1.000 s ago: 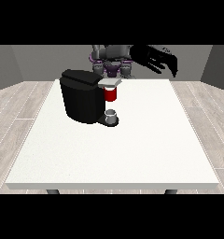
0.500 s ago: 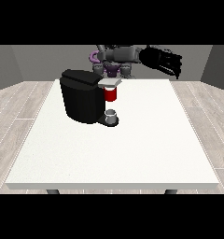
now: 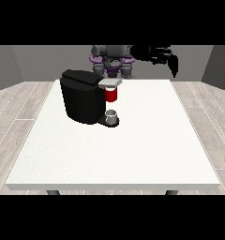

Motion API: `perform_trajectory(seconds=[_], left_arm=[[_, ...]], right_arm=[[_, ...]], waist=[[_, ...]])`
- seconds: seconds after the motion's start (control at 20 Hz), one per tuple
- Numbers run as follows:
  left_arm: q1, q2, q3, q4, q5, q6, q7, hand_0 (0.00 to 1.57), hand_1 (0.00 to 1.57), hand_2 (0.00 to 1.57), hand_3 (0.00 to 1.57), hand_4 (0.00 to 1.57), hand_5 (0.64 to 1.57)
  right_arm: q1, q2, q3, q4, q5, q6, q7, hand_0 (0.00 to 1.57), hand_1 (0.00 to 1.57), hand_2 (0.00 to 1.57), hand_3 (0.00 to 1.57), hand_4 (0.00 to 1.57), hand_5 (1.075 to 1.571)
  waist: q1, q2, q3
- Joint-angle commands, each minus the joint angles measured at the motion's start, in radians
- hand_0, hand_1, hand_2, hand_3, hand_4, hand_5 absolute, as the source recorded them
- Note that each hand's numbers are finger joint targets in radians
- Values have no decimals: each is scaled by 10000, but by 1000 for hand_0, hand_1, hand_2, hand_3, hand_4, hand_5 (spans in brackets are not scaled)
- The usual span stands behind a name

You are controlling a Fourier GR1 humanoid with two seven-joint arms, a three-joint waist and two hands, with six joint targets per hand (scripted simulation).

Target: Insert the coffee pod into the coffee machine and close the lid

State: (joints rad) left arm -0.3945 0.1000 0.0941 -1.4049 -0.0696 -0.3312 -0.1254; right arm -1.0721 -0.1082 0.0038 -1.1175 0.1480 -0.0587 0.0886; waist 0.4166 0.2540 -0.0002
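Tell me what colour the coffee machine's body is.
Black. The coffee machine shows plainly in the front view, standing on the white table.

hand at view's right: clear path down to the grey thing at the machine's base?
Probably yes. The hand at the view's right is raised above the table's far edge, right of the coffee machine. Nothing stands between it and the grey thing at the machine's base.

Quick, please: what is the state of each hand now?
Hand at the view's right: raised above the table's far edge, holding nothing; fingers cannot be told.
Other hand: not in view.
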Motion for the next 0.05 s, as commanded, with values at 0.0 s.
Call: perform_trajectory(seconds=[0.0], left_arm=[[1082,-51,43,16,-50,109,-190,0,0,0,0,266,1571]], right_arm=[[989,794,459,-44,-83,97,-555,0,0,0,0,259,1571]], waist=[[-690,-995,1]])
